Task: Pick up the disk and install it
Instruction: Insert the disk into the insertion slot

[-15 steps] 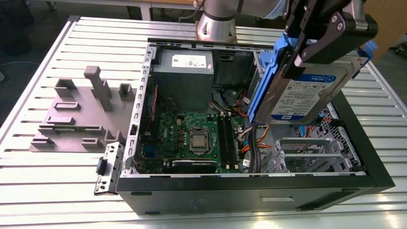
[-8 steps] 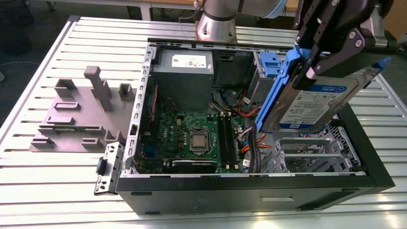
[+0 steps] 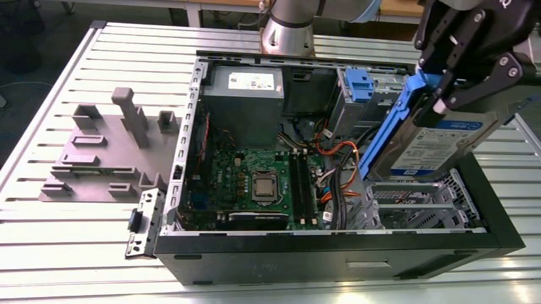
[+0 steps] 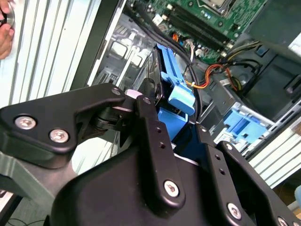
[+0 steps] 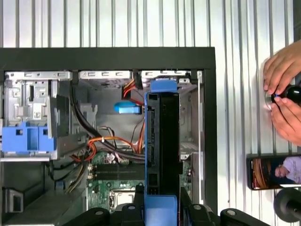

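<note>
As I read the exterior view from its left, the motherboard (image 3: 253,183) lies in the case (image 3: 338,239), orange cables (image 3: 336,151) run beside it, and the fingers (image 3: 472,82) pinch the disk (image 3: 432,138), tilted on edge, above the drive cage (image 3: 419,204). Risk: a skewed descent could jam a blue rail (image 3: 384,136) or snag cables.

fingers (image 3: 459,88) clamp disk (image 3: 431,142) | disk tilted, edge down | above open computer case (image 3: 338,253)
</note>
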`<state>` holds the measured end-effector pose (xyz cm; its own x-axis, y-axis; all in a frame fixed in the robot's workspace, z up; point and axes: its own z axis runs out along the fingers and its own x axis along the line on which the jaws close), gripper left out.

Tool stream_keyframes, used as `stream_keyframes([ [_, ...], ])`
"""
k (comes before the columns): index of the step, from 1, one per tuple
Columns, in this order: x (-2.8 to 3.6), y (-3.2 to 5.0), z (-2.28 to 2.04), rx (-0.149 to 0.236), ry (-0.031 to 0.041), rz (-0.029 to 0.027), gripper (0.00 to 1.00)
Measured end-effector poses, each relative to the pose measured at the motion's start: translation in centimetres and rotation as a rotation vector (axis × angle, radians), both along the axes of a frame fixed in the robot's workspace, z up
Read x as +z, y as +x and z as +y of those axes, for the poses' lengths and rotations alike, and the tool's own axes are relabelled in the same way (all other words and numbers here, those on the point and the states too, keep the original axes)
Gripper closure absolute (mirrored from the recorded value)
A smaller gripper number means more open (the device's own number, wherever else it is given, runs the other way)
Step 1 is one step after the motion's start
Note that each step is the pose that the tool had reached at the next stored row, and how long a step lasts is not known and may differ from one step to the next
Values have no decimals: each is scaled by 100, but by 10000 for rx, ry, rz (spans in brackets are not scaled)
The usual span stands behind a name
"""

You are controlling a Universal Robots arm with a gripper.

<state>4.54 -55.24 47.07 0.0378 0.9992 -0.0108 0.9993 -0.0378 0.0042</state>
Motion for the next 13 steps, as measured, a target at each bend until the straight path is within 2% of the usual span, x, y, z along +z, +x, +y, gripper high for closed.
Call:
stream_keyframes([
  [8, -83, 184, -33, -6, 3, -1, 64],
  [13, -155, 230, -69, -20, 2, 0, 64],
])
